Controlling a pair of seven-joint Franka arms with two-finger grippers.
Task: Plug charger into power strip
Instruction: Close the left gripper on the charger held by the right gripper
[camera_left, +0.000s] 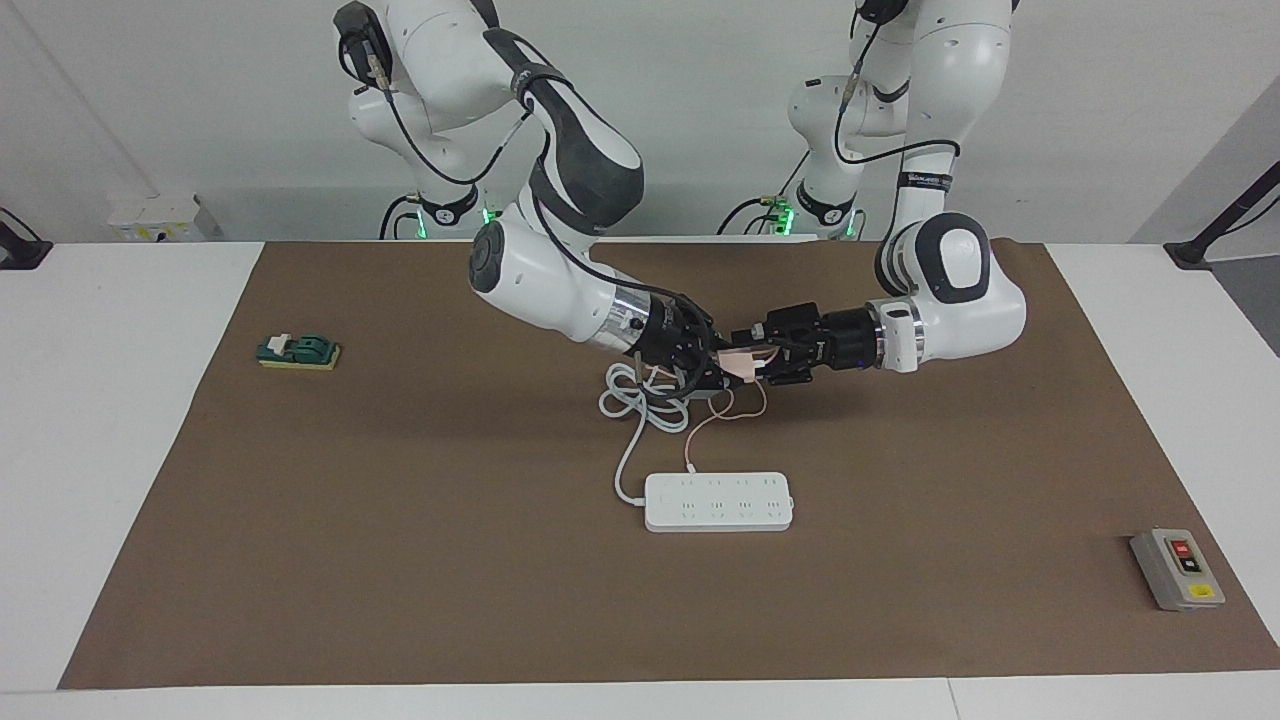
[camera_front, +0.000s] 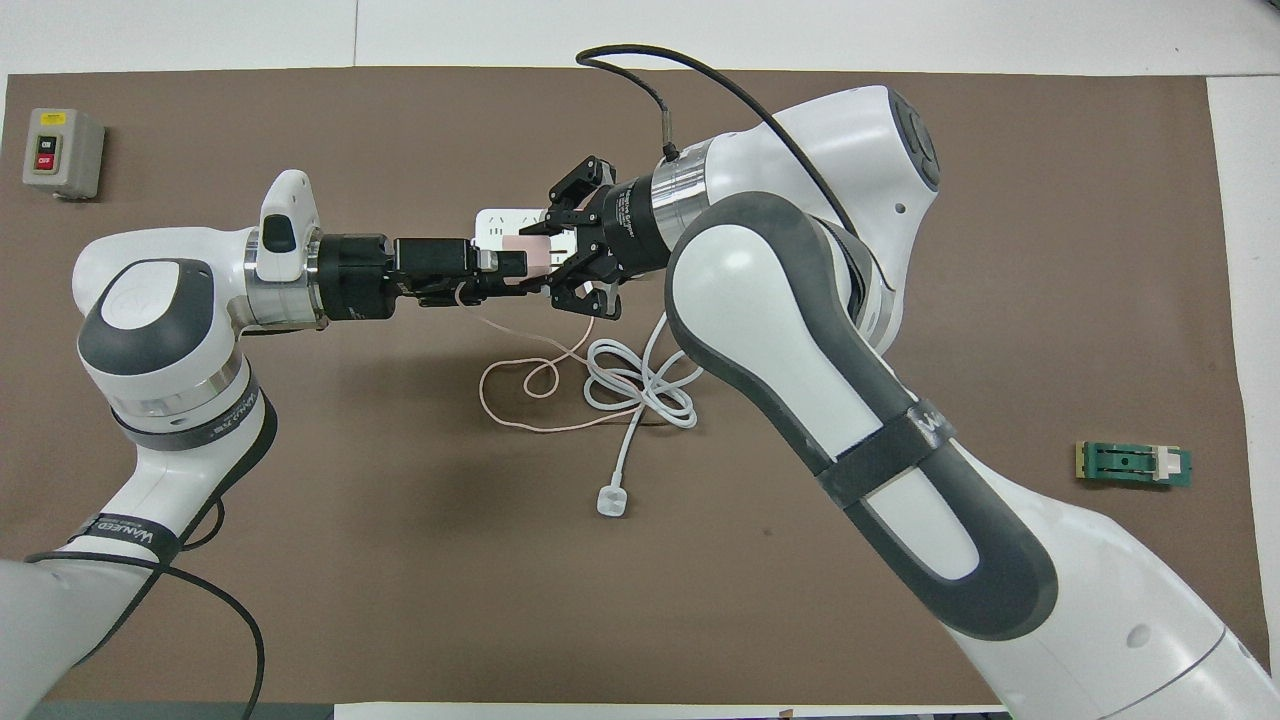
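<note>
Handover is what we read here: the charger (camera_left: 738, 363) hangs in the air between our two grippers, raised over the mat (camera_left: 400, 560) on the robots' side of the power strip (camera_left: 718, 501), above the loops of that strip's white cord (camera_left: 640, 405). Our right gripper (camera_left: 716, 366) is clamped on the pink cube, fingertips pressed against its sides, and we judge it holds the cube out sideways so the other arm can take it in a grip better suited to pushing prongs down into a socket. Our left gripper (camera_left: 768, 362) comes in level from the opposite direction and has its fingers around the free end of the cube; whether they already press on it or have a little gap left, we cannot tell. The thin pink cable (camera_left: 735, 410) droops from the cube and curls on the mat just on the robots' side of the power strip, slack, so it should not drag on the transfer. The power strip lies flat, sockets up, with nothing plugged in.

Counting: one charger, one power strip with two rows of sockets, one white plug (camera_front: 610, 501) at the cord's end, nearer the robots than the power strip, one grey button box (camera_left: 1177, 568) toward the left arm's end, one green block (camera_left: 299, 352) toward the right arm's end, two arms.
</note>
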